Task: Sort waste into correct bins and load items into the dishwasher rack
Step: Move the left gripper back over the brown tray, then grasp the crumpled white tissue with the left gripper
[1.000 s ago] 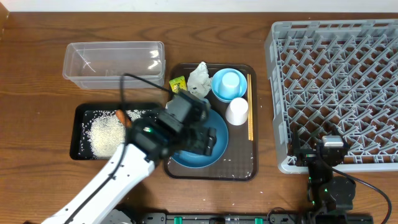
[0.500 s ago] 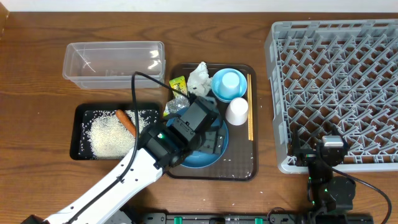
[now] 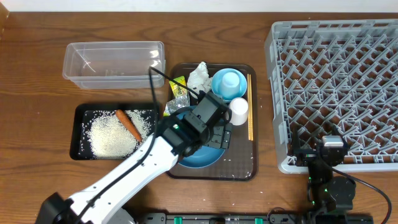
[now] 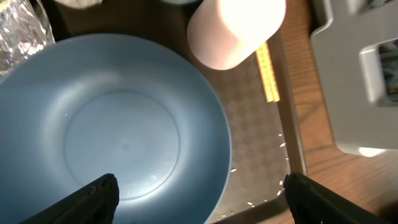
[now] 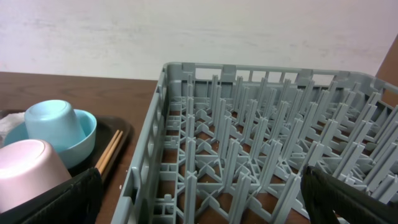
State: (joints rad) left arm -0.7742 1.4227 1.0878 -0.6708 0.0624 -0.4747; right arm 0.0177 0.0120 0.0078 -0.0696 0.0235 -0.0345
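The dark-blue plate [image 3: 199,158] lies on the brown tray and fills the left wrist view [image 4: 118,124]. My left gripper [image 3: 219,134] hangs open and empty over the plate's right part [image 4: 202,199]; one finger is over the plate, the other over the tray. The white cup [image 3: 237,111], the light-blue bowl [image 3: 229,84], the chopsticks [image 3: 250,106], the tissue [image 3: 199,76], a yellow-green wrapper [image 3: 178,83] and a silver wrapper [image 3: 176,99] are on that tray. Rice [image 3: 112,137] and the carrot [image 3: 127,124] lie in the black tray [image 3: 74,134]. My right gripper [image 3: 329,152] is open at the rack's [image 3: 339,81] near edge.
The clear tub [image 3: 114,62] stands behind the black tray with nothing in it. The brown serving tray [image 3: 242,162] has a few loose rice grains on its floor [image 4: 261,143]. The rack's corner [image 4: 348,93] is just right of the tray.
My left arm has moved slightly right, from over the plate's middle to over the plate's right part. The carrot now shows in full in the black tray. The right arm has not moved.
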